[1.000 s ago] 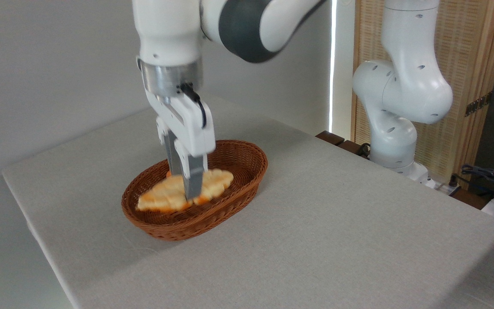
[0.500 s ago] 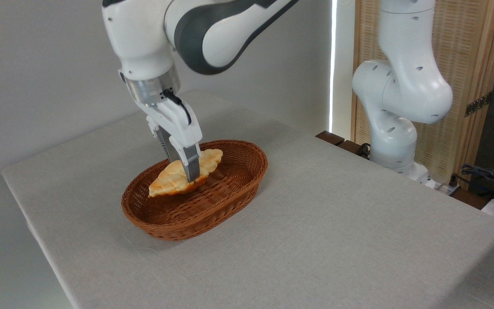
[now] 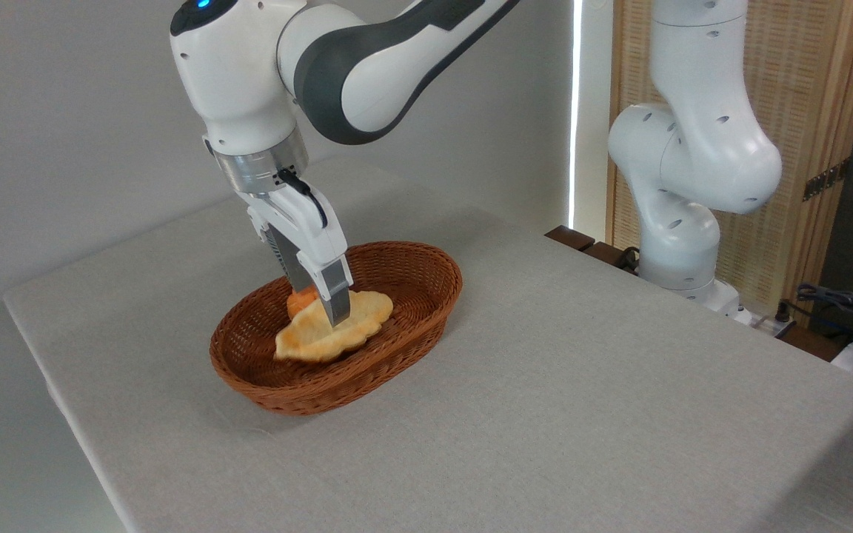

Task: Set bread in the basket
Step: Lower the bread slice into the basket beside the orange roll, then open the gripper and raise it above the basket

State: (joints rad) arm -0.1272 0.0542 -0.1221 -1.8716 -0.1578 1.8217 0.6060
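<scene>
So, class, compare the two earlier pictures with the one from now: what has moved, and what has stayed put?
The gripper has swung left and tilted, releasing the flat pastry. The pastry was held higher earlier and is now lower in the basket, turned, partly over the small bun. The fingers appear open now. The basket, the table and the arm's base have not moved.
</scene>
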